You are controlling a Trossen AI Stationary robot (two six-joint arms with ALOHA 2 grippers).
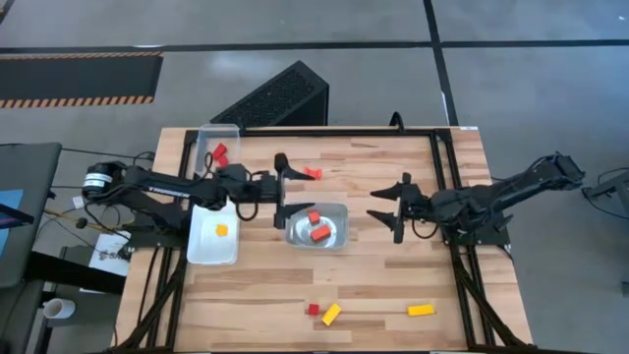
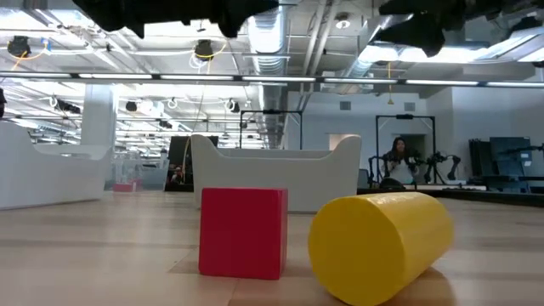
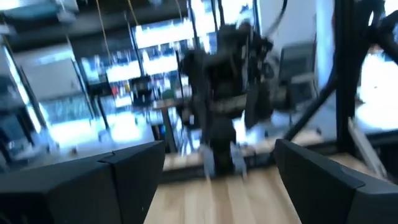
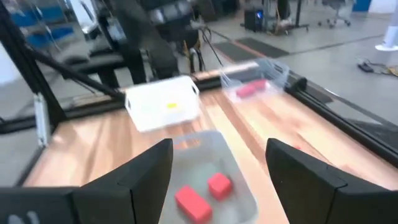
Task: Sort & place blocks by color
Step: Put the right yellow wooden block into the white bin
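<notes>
In the high view my left gripper (image 1: 282, 189) is open above the table, just left of the centre clear tray (image 1: 340, 236). That tray holds two red blocks (image 1: 317, 226), which the right wrist view shows too (image 4: 199, 196). My right gripper (image 1: 377, 205) is open as well and hovers just right of that tray, facing it. A red block (image 1: 313, 173) lies loose on the wood beyond the left gripper. Near the table's near edge lie a red cube (image 1: 314, 309), a yellow bar (image 1: 331, 314) and another yellow bar (image 1: 421, 310). The left wrist view shows open fingers (image 3: 221, 180) with nothing between them.
Two more clear trays sit at the table's left. The far one (image 1: 232, 130) holds red blocks (image 1: 220, 153); the near one (image 1: 201, 246) holds one yellow-orange block (image 1: 222, 230). A black slatted box (image 1: 280, 98) stands beyond the far edge. The low view shows the red cube (image 2: 243, 232) and a yellow piece (image 2: 378, 242) close up.
</notes>
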